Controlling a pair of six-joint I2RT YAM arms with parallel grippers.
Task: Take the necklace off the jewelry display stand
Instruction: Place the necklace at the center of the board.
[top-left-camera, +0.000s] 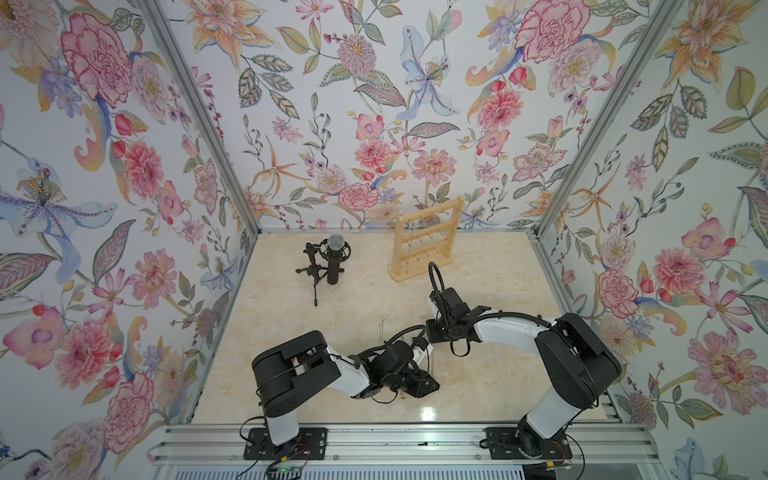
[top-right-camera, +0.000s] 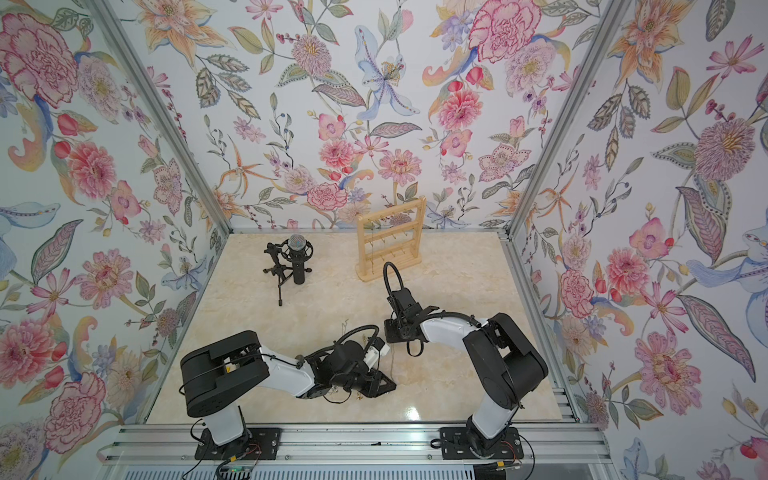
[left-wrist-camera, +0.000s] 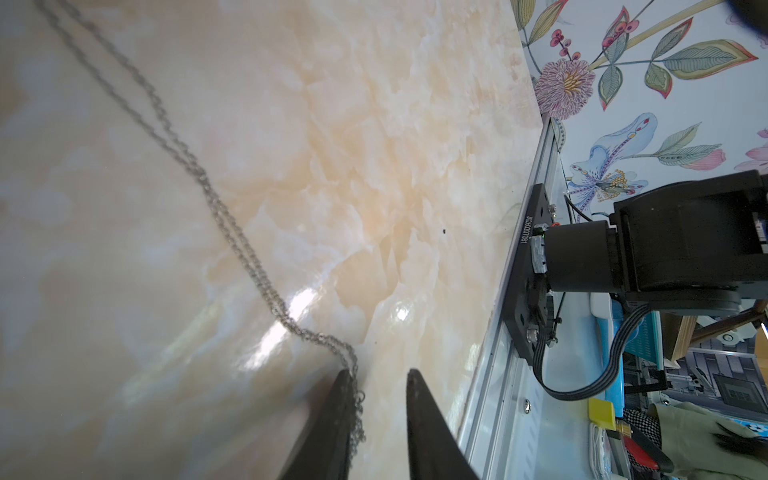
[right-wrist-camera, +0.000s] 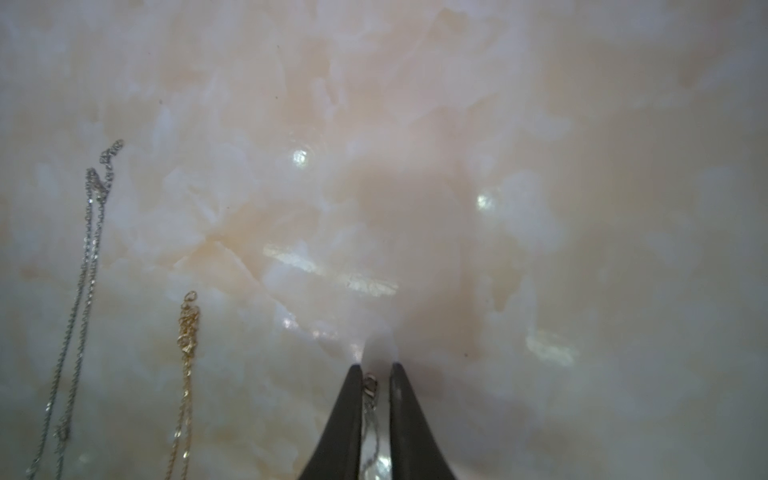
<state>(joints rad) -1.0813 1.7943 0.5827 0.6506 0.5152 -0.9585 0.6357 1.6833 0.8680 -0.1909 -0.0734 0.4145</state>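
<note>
A thin silver necklace runs across the marble table and drapes over the tip of one finger of my left gripper. That gripper's jaws stand clearly apart, so it is open. The necklace's clasp end lies in the narrow gap of my right gripper, against one finger and clear of the other. The pale wooden jewelry display stand stands upright at the back, well away from both grippers. The two wrists meet low over the front middle of the table.
A second silver chain and a gold chain lie stretched out on the table beside my right gripper. A black microphone on a tripod stands at the back left. The right arm's base sits on the front rail.
</note>
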